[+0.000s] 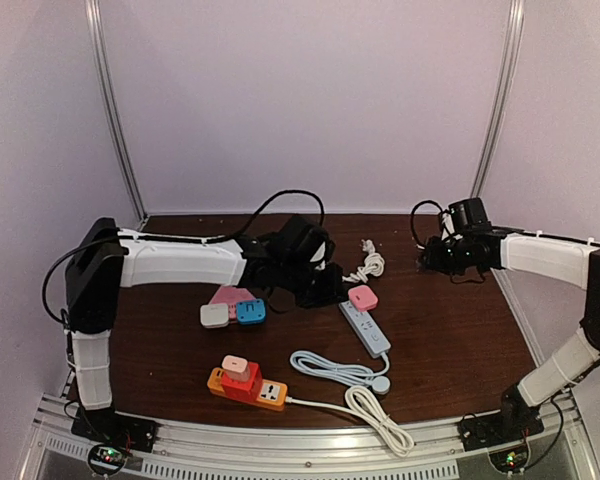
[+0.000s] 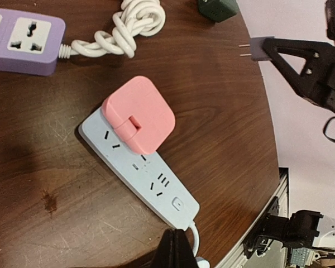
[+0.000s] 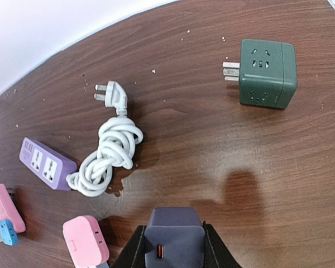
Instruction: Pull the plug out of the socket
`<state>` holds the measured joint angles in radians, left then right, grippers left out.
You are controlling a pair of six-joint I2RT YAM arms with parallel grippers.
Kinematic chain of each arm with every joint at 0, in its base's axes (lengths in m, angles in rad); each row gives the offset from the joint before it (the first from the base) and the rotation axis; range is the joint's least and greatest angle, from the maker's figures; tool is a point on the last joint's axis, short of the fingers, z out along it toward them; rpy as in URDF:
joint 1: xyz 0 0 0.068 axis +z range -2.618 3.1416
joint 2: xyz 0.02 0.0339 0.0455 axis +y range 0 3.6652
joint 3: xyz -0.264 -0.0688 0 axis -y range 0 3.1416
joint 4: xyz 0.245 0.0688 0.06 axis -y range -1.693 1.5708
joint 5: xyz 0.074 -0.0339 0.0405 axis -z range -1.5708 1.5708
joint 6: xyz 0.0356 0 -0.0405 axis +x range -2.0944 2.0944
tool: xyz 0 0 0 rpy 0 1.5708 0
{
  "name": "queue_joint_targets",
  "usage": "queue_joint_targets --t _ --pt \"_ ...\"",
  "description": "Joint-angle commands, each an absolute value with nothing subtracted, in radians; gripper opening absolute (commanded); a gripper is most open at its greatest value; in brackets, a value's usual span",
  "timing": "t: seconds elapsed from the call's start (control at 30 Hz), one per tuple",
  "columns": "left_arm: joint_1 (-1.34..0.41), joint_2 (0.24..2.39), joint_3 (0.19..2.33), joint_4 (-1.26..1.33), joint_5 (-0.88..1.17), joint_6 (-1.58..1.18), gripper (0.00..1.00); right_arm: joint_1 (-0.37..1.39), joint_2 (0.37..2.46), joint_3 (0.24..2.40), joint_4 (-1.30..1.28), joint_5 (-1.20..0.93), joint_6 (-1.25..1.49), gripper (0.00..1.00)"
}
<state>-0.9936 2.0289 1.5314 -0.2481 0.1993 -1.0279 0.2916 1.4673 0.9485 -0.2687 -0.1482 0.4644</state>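
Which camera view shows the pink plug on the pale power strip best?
The left wrist view. There the pink plug is large and central, seated on one end of the pale power strip. The top external view shows it whole but small. The right wrist view shows it only near the bottom edge.

Both arms wear smooth white shells, the left arm (image 1: 180, 262) and the right arm (image 1: 545, 255) alike, broken by blocky black joints (image 1: 92, 285). Far behind the fingers, each arm rises from a black base (image 1: 108, 432) that carries small green and red lights. A thin black cable (image 1: 280, 195) loops up just behind the left fingers (image 2: 171, 251), which are dark and taper to a narrow wedge. The right fingers (image 3: 132, 252) are black with slanted sides.
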Motion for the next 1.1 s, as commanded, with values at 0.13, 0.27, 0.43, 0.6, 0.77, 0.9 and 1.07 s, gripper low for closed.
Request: queue_joint_targets --t 0.13,0.27,0.43,0.6,0.77,0.9,1.07 --pt "-0.977 1.854 1.390 -0.260 0.108 -0.965 0.00 0.146 1.594 0.935 -0.025 -0.405 0.523 0.17" --pt "-0.968 1.806 1.357 -0.273 0.096 -0.959 0.00 0.102 1.666 0.954 0.038 -0.466 0.547 0.17" --pt "-0.966 1.783 1.352 -0.297 0.081 -0.948 0.00 0.075 1.735 0.979 0.085 -0.490 0.558 0.18" --pt "-0.966 1.780 1.346 -0.298 0.080 -0.949 0.00 0.067 1.798 1.003 0.118 -0.529 0.578 0.19" --pt "-0.966 1.781 1.342 -0.297 0.080 -0.952 0.00 0.064 1.834 1.006 0.132 -0.538 0.587 0.20" --pt "-0.966 1.782 1.334 -0.282 0.078 -0.961 0.00 0.061 1.843 1.001 0.121 -0.532 0.583 0.25" --pt "-0.966 1.787 1.323 -0.261 0.081 -0.973 0.00 0.051 1.851 0.994 0.095 -0.522 0.570 0.33"
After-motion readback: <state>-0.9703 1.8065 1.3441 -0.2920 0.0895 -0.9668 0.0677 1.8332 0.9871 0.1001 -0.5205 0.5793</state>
